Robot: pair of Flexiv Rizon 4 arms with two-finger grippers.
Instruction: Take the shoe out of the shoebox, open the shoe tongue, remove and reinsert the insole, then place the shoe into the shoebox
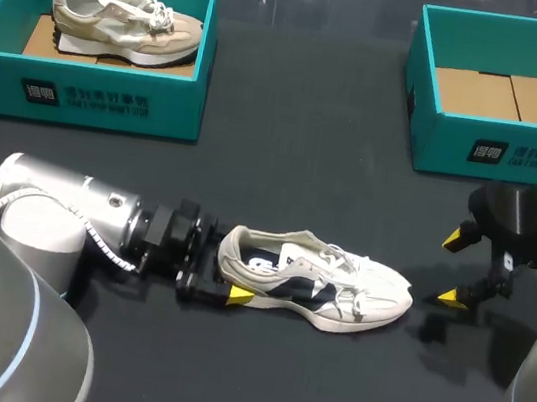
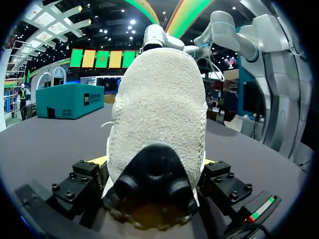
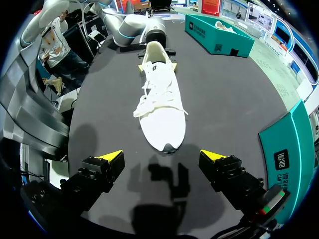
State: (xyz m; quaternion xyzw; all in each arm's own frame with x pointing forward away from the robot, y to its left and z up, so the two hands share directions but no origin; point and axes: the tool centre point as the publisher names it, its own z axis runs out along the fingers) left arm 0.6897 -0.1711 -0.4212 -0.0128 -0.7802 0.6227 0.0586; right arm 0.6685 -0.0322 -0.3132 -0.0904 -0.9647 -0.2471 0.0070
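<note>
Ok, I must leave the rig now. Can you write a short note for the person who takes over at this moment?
Left claw: shut on the heel of the white shoe, which stands on its sole on the table.
Right claw: open, just past the toe, not touching it.
Right box: no shoe inside. Left box: holds a beige shoe.
Done: the white shoe is out of its box.
Left: open the tongue, take the insole out and put it back (I cannot tell if this has started), then return the shoe to the box.
</note>
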